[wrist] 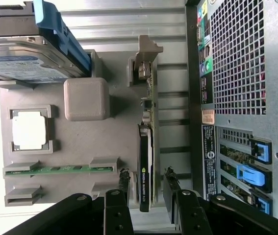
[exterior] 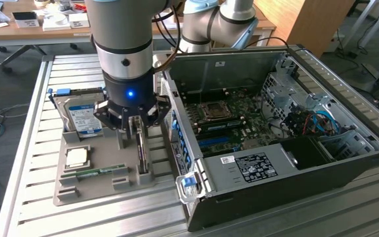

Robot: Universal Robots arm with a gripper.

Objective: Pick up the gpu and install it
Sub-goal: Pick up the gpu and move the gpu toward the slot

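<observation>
The gpu (wrist: 146, 166), a thin green circuit card with a black cooler on one face and a silver metal bracket at one end, stands on its long edge in a slot of a grey plastic parts tray (wrist: 124, 142). Your claw (wrist: 147, 186) is released. Its two black fingers (wrist: 124, 183) are spread wide on either side of the card's black end, with a visible gap between each finger and the card, so nothing is gripped. In the exterior view the gpu (exterior: 141, 155) sits along the tray (exterior: 64, 190) edge nearest the computer, and the claw (exterior: 130, 140) hangs straight down over it from the silver and black arm. On the same tray, a narrow green memory stick (wrist: 60, 170) lies in its own slot, a square silver processor (wrist: 29, 129) rests in a framed recess near it, and a boxy metal hard drive with a blue-white label (wrist: 26, 63) stands at the tray's other end. Just beside the tray, on the exterior view's right, a black desktop computer case (exterior: 295, 168) lies on its side with its panel off and its green motherboard (exterior: 229, 116) exposed. Tray and case both rest on a slatted aluminium worktop (exterior: 31, 148).
</observation>
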